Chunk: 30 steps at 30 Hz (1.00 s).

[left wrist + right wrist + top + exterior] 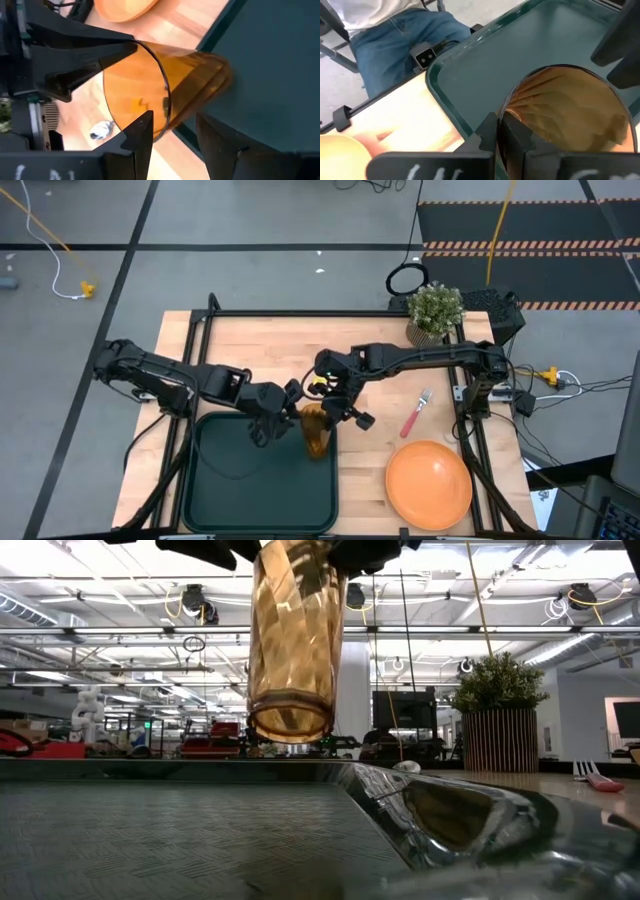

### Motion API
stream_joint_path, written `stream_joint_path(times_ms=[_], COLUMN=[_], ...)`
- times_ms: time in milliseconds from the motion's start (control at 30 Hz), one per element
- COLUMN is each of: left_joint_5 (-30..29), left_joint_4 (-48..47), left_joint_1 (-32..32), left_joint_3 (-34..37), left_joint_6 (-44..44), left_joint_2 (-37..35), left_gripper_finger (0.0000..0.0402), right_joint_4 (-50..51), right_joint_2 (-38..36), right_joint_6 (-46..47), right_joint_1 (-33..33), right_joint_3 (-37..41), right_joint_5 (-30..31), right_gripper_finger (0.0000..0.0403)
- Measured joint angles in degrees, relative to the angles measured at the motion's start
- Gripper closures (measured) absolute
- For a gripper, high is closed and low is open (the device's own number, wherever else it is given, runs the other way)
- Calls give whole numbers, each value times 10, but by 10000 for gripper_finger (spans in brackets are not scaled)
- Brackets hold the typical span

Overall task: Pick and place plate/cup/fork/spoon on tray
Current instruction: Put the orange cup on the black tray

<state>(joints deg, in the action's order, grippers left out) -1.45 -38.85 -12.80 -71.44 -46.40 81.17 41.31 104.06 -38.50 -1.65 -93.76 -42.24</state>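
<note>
The cup [317, 432] is held in the air over the right rim of the tray [215, 500], its base clear of the tray floor in the low view [290, 650]. It is gripped at the lip by the right gripper [340, 405], whose fingers [490, 131] are pinched narrowly on the rim wall, one inside and one outside (the open mouth is seen from above in that arm's wrist view [570, 120]). The left gripper [275, 408] is set just beside the cup on the tray side, with its fingers [142, 135] partly open to either side of the cup's mouth [165, 100]; no contact with the cup can be made out. The tray's far right corner is covered by the two grippers in the high view, and the cup's upper part is masked by them. The plate [429, 484] lies on the bare table, well to the right of the tray. The fork [415, 415] lies between the plate and the plant [434, 311], apart from both. A small metal piece, blurred, is seen beyond the cup [102, 130]. A seated person's jeans [400, 35] are seen past the tray's near edge.
</note>
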Motion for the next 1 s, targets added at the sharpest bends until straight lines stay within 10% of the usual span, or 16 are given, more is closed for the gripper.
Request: stream_joint_path(times_ms=[1000], left_joint_5=[9], left_joint_4=[-55], left_joint_1=[7], left_joint_3=[0], left_joint_6=[25], left_joint_2=[-3], left_gripper_finger=[278], right_joint_4=[-142], right_joint_2=[0], right_joint_6=[38], right_joint_1=[25], right_joint_3=[54], right_joint_5=[121], right_gripper_finger=[398])
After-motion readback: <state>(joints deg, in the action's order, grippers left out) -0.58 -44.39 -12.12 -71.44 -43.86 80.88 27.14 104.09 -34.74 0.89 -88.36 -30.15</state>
